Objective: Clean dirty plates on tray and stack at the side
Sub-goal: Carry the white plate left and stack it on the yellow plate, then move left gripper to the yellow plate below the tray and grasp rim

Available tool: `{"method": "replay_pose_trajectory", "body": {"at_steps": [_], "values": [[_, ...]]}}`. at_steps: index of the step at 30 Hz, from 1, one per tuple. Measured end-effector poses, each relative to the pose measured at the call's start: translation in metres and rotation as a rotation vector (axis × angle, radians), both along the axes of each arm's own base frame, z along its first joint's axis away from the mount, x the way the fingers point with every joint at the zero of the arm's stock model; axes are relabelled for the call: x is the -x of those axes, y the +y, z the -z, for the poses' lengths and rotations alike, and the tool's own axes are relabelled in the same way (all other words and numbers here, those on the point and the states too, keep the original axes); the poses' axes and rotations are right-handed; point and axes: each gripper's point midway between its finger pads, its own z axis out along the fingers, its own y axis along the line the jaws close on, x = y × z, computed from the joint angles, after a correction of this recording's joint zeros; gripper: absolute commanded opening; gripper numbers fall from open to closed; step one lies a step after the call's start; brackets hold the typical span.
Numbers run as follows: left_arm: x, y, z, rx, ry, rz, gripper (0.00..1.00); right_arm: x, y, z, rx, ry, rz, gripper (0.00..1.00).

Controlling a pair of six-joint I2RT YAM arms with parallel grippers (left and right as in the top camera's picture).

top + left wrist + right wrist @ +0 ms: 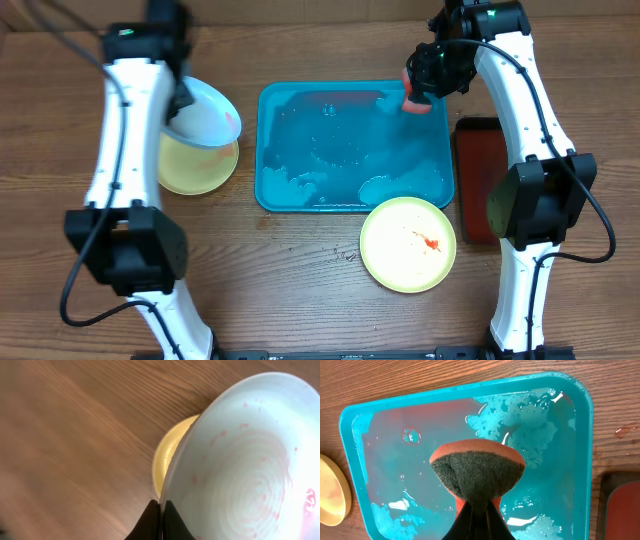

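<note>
Left claw's got the blue-white plate, right claw's got the sponge over the tray

The left claw (161, 512) is pinched tight on the rim of the pale blue-white plate (208, 112). It holds the plate tilted just left of the turquoise tray (266, 150), right above a yellow-green plate (198, 172) lying flat on the bench (300, 270). The blue one has faint pink smears on it. The right claw (479, 517) is clamped on a red sponge (477, 472), dark scrubby side facing the wrist camera, over the tray's far right corner. It's not touching the water. The tray has soapy water and foam in it. The other yellow-green plate (408, 244), with a small red smear, sits at the tray's near right corner, its edge on the rim as far as I can tell. The dark red tray (478, 180) is just right of the turquoise one.
</note>
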Motion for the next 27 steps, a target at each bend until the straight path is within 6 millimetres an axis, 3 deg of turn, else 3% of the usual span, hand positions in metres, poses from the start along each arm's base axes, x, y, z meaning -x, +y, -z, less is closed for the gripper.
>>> {"method": "replay_pose_trajectory", "body": {"at_steps": [5, 8, 12, 13, 14, 15, 16, 18, 20, 23, 27], "values": [[0.004, 0.024, 0.051, 0.207, 0.024, 0.014, 0.04, 0.000, 0.000, 0.000, 0.000, 0.000, 0.001, 0.04], [0.017, 0.037, 0.086, 0.297, 0.047, -0.016, 0.04, 0.000, 0.000, 0.000, 0.000, 0.000, 0.001, 0.04], [0.032, 0.053, 0.119, 0.374, 0.041, -0.062, 0.04, 0.000, 0.000, 0.000, 0.000, 0.000, 0.000, 0.04], [0.033, 0.055, 0.124, 0.386, 0.038, -0.067, 0.06, 0.000, 0.000, 0.000, 0.000, -0.001, 0.001, 0.04], [0.033, 0.055, 0.129, 0.396, 0.027, -0.068, 0.15, 0.000, 0.000, 0.000, 0.000, -0.001, 0.001, 0.04], [0.031, 0.054, 0.133, 0.405, 0.017, -0.065, 0.36, 0.000, 0.000, 0.000, 0.000, -0.001, 0.001, 0.04], [0.031, 0.053, 0.135, 0.411, 0.018, -0.056, 0.50, -0.001, 0.000, 0.000, 0.000, -0.002, 0.001, 0.04], [0.028, 0.047, 0.136, 0.422, 0.007, -0.041, 0.69, -0.001, 0.000, 0.000, -0.001, -0.003, 0.001, 0.04], [0.023, 0.040, 0.136, 0.429, 0.000, -0.020, 0.82, -0.001, 0.000, 0.000, -0.002, -0.006, 0.001, 0.04], [0.018, 0.024, 0.133, 0.438, 0.009, 0.026, 0.84, 0.000, 0.000, 0.000, 0.000, -0.001, 0.001, 0.04], [-0.002, -0.004, 0.103, 0.430, -0.002, 0.155, 0.85, 0.000, 0.000, 0.000, 0.000, 0.001, 0.001, 0.04]]}}
